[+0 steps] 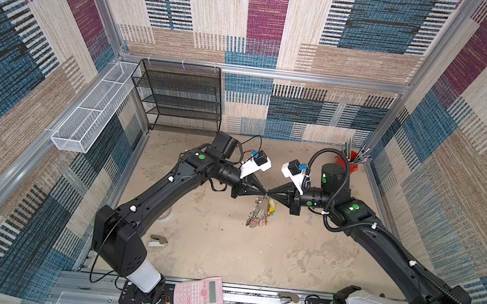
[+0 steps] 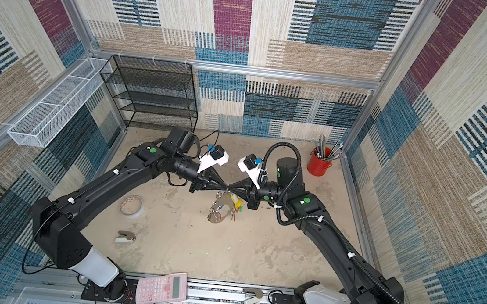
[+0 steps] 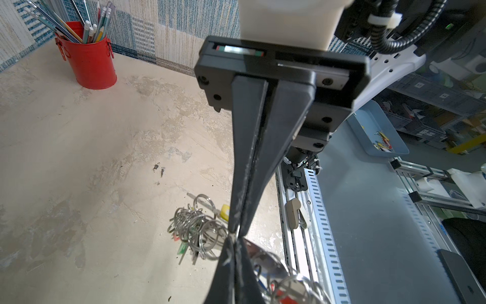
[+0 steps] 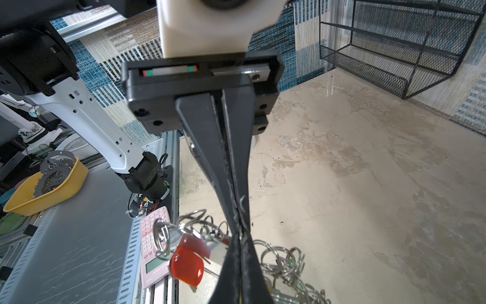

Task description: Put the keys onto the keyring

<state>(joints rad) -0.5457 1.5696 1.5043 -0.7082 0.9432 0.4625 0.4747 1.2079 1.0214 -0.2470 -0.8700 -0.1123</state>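
Note:
The keyring point(image 2: 224, 203), a flat grey C-shape hung with silver rings and coloured tags, dangles under the spot where my two grippers meet tip to tip above the middle of the table. My left gripper point(image 3: 233, 238) and right gripper point(image 4: 239, 237) are both shut on its top edge. A sliver of silver metal shows between the right gripper's tips. The keyring's shiny plate point(image 3: 263, 259) lies beside my left fingers. The keys show by their yellow tag point(image 1: 272, 208), which hangs just under the right gripper's fingers among the rings. How they attach is hidden.
A red cup of pencils point(image 2: 319, 162) stands at the back right. A black mesh shelf point(image 1: 179, 96) and a white wire basket point(image 1: 91, 107) are at the back left. A tape roll point(image 2: 132, 205), a stapler point(image 1: 158, 241) and a pink calculator point(image 1: 198, 293) lie front left.

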